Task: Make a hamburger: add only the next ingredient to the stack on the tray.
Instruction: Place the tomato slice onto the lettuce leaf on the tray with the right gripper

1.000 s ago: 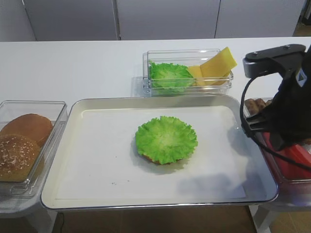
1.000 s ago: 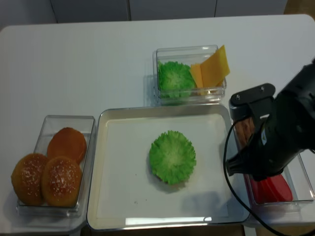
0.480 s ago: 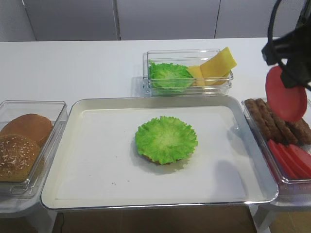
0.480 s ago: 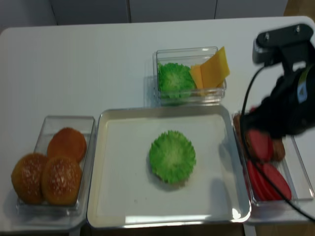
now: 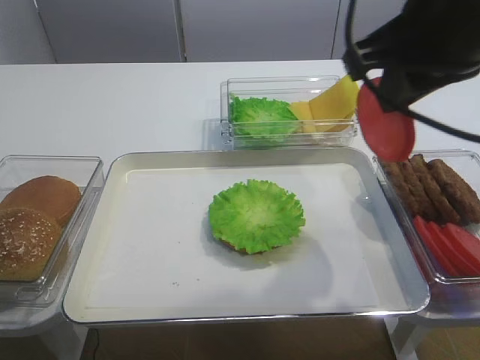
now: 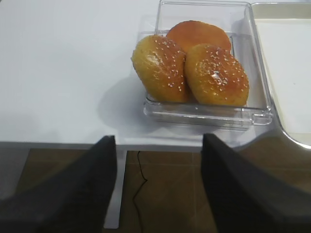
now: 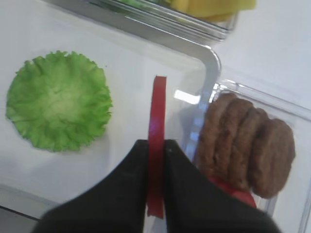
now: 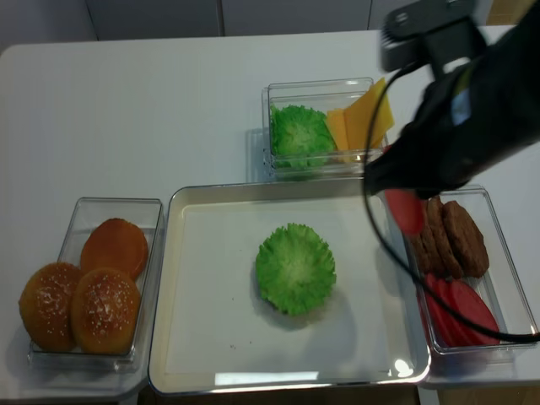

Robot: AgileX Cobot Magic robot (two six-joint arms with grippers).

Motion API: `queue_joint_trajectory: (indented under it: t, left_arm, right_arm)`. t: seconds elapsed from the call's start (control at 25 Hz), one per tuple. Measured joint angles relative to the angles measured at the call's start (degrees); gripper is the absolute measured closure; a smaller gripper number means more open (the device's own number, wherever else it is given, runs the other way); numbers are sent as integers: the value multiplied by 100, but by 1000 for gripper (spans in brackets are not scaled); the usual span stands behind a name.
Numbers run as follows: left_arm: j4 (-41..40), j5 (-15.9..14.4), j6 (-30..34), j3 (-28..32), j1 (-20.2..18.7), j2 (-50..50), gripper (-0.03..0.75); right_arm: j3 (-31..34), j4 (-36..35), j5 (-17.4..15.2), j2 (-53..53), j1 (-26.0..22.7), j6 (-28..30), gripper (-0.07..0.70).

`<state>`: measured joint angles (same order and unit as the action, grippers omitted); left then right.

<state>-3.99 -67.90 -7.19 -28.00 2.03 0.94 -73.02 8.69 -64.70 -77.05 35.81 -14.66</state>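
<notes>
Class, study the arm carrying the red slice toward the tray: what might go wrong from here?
1. The right gripper pinches the thin round red tomato slice by one edge, hanging vertical; it may slip out or land on edge.
2. It hangs near the silvery metal tray corner, away from the ruffled green lettuce stack; releasing now would miss.

Your lettuce-topped stack (image 5: pixel 256 215) sits flat mid-tray (image 5: pixel 150 300). Your tomato slice (image 5: pixel 385 124) hangs on edge, clear above tray's back right corner, gripped from above.
</notes>
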Motion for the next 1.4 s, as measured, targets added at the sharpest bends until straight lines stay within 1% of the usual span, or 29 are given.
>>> queue_joint_trajectory:
  t: [0.12, 0.28, 0.4, 0.64, 0.84, 1.4]
  left_arm:
    - [0, 0, 0, 0, 0, 0, 304]
    - [0, 0, 0, 0, 0, 0, 304]
    - [0, 0, 0, 0, 0, 0, 304]
    - [0, 0, 0, 0, 0, 0, 304]
    - [0, 0, 0, 0, 0, 0, 304]
    - [0, 0, 0, 0, 0, 0, 304]
  right_arm:
    - [-61, 203, 232, -399, 419, 45, 571]
    - [-71, 467, 588, -928, 840, 143, 571]
    - [-71, 505, 744, -1261, 967, 168, 571]
    - [-71, 484, 1076, -1537, 1017, 306, 571]
    - [-71, 484, 1229, -1666, 1039, 474, 572]
    - [-83, 484, 1327, -1972, 1039, 698, 570]
